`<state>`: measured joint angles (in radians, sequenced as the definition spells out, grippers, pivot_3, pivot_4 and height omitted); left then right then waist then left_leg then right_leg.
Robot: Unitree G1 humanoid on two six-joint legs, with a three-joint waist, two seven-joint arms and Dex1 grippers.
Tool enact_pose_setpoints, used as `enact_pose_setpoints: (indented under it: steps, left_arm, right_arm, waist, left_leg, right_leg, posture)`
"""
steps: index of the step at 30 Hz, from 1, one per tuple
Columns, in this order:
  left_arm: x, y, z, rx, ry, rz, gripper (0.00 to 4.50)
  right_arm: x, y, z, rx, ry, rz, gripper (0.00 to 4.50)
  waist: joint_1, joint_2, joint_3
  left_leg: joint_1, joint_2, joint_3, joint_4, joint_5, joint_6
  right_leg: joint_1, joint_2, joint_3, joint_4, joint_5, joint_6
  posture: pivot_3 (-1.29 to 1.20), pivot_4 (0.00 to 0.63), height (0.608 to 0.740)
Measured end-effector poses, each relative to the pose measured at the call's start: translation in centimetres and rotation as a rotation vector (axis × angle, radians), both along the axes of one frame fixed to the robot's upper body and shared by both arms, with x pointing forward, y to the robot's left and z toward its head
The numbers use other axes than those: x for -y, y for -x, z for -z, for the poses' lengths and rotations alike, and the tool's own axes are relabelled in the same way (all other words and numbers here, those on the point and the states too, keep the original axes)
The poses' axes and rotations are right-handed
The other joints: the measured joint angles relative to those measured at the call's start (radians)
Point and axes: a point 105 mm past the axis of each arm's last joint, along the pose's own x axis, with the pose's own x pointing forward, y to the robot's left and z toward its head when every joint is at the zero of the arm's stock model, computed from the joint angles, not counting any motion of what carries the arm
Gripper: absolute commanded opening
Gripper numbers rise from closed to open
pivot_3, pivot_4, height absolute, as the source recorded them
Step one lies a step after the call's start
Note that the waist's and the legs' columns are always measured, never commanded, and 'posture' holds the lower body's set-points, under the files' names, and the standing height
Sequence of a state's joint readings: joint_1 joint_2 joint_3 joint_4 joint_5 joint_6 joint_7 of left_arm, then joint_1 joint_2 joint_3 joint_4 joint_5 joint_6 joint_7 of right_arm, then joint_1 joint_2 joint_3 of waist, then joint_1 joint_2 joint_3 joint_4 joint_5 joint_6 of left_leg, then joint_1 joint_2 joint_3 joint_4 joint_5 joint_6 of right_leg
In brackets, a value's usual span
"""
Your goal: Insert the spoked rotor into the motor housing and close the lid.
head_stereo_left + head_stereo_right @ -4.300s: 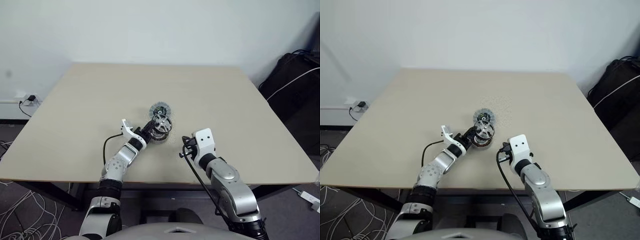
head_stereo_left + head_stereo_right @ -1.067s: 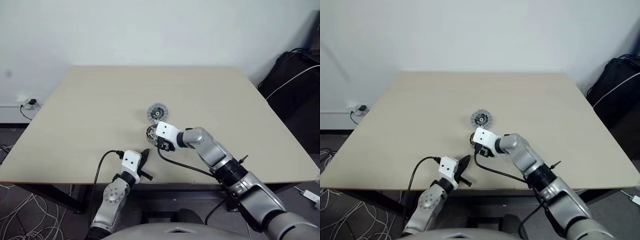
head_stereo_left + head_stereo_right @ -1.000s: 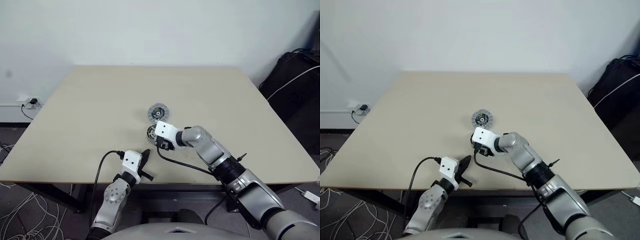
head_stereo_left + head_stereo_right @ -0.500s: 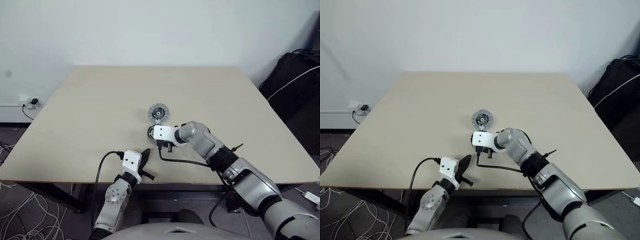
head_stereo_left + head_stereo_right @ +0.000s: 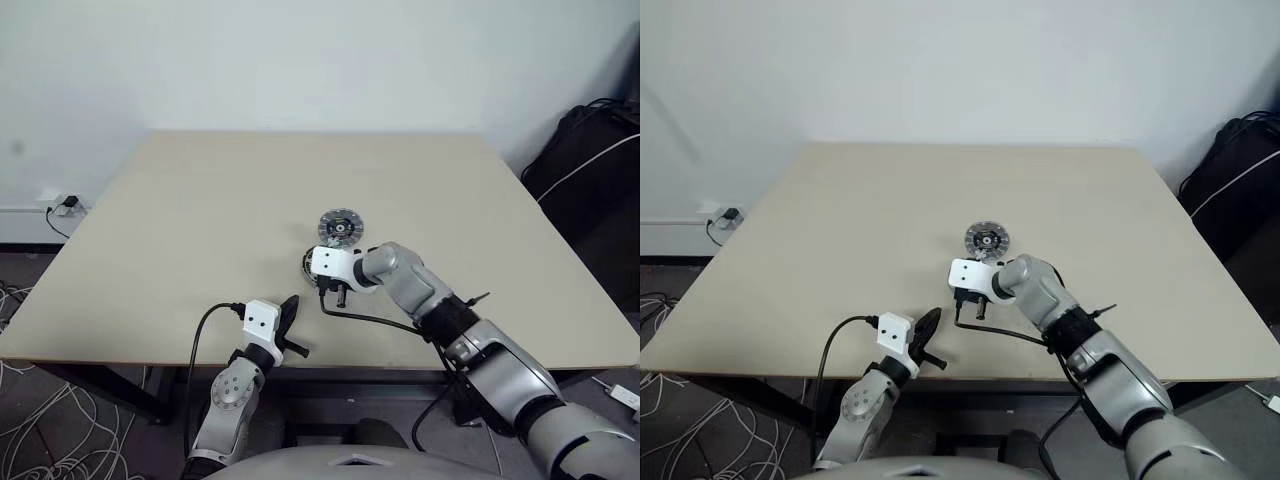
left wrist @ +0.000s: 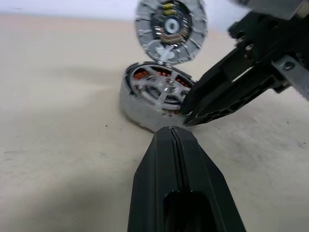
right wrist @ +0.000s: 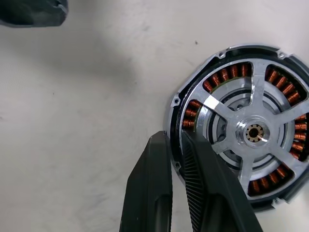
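Rotor seated in housing, rim pinched by right tool

Rotor (image 7: 251, 133) is seen lying inside the housing (image 7: 186, 145), copper windings visible between its spokes, mid surface (image 5: 150, 230). Housing rim is clamped between the right tool (image 7: 177, 145) fingers. Lid (image 5: 339, 226) lies just beyond, dark centre up. Left tool (image 6: 173, 131) is clenched, empty, near the front edge.
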<state>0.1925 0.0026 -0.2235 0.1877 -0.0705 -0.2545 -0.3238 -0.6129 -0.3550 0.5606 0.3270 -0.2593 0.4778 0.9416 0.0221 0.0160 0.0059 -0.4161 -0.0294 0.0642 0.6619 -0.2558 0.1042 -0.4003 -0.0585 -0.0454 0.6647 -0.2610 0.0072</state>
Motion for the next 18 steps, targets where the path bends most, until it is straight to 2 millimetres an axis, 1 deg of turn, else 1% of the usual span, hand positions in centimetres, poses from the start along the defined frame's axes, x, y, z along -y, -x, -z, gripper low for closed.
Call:
enact_pose_setpoints:
  steps: [4, 9, 11, 14, 18]
  left_arm:
    - [-0.1, 0.0, 0.0, -0.003, 0.009, -0.006, 0.00]
    - [-0.3, -0.1, 0.0, -0.004, 0.010, -0.008, 0.00]
    - [-0.3, -0.1, 0.0, -0.005, 0.011, -0.009, 0.00]
    - [-0.4, -0.1, 0.0, -0.007, 0.013, -0.006, 0.00]
    - [-0.2, -0.1, 0.0, -0.008, 0.013, 0.011, 0.00]
  right_arm:
    - [1.4, 1.9, -0.6, -0.048, -0.057, 0.078, 0.10]
    - [1.8, 4.5, -0.7, -0.111, -0.118, 0.189, 0.10]
    - [1.6, 5.5, -0.8, -0.137, -0.145, 0.247, 0.10]
    - [0.7, 6.4, -1.1, -0.182, -0.211, 0.370, 0.10]
    - [-0.8, 6.0, -1.8, -0.259, -0.336, 0.579, 0.10]
  waist:
    - [0.005, 0.000, 0.000]
    - [0.007, 0.000, 0.000]
    - [0.007, 0.000, 0.000]
    - [0.006, 0.000, 0.000]
    - [0.001, 0.000, 0.001]
  left_leg:
    - [-0.002, 0.000, 0.000, 0.000, -0.001, 0.002]
    - [-0.003, 0.000, 0.000, -0.001, -0.002, 0.003]
    - [-0.003, 0.000, 0.000, 0.000, -0.002, 0.003]
    - [-0.003, 0.000, 0.000, 0.000, -0.002, 0.003]
    - [-0.003, 0.000, 0.000, 0.000, -0.002, 0.002]
  right_leg:
    - [-0.001, 0.000, 0.000, -0.003, 0.000, 0.000]
    - [-0.002, 0.000, 0.000, -0.003, 0.000, 0.000]
    - [-0.002, 0.000, 0.000, -0.003, 0.000, 0.000]
    - [-0.003, 0.000, 0.000, -0.001, 0.000, 0.000]
    - [-0.004, 0.000, 0.000, 0.001, 0.000, 0.000]
  posture:
    - [0.00, 0.000, 0.740]
    - [0.00, 0.000, 0.740]
    - [0.00, 0.000, 0.740]
    - [0.00, 0.000, 0.740]
    - [0.00, 0.000, 0.740]
